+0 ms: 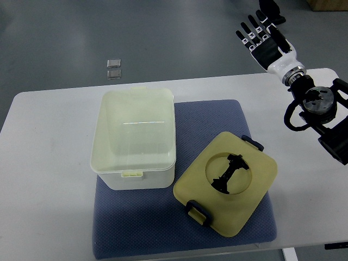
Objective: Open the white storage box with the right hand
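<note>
The white storage box [135, 138] stands on the left part of a blue-grey mat [179, 228], with no lid on it; its inside shows and looks empty. Its pale yellow lid [228, 185], with black clips and a black handle in a round recess, lies flat on the mat to the right of the box, touching or nearly touching it. My right hand [263, 35] is raised beyond the table's far right corner, fingers spread and holding nothing, well away from box and lid. The left arm does not show.
The white table [49, 179] fills most of the view; its far edge runs behind the box. Two small clear squares [113, 68] lie on the grey floor beyond the table. My right forearm and wrist joint [318, 106] hang over the table's right end.
</note>
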Robot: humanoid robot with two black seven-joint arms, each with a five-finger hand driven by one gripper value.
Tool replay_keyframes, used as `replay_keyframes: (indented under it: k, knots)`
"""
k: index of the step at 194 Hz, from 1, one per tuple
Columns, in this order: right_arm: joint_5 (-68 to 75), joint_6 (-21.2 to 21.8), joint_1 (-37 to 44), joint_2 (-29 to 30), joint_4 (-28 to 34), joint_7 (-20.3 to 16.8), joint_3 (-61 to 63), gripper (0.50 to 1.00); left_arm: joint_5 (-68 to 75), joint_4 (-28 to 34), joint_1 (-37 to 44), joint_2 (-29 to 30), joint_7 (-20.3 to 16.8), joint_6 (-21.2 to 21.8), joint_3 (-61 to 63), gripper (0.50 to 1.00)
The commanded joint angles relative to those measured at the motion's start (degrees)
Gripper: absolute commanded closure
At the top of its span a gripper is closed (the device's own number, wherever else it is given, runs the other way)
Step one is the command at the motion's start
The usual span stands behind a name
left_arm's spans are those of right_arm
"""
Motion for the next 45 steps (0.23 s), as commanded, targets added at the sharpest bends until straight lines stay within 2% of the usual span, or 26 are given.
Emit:
replay_keyframes:
  k: [1,45]
  knots:
    - [0.1,-0.1,-0.41,0.29,-0.75,0.03,0.05,0.568,0.0,-0.02,0.0,0.0,0.0,0.01,-0.04,0.5]
    - [0.1,0.07,-1.03,2.14,-2.77,0.55,0.22,0.568,0.0,0.07,0.0,0.0,0.0,0.01,-0.04,0.5]
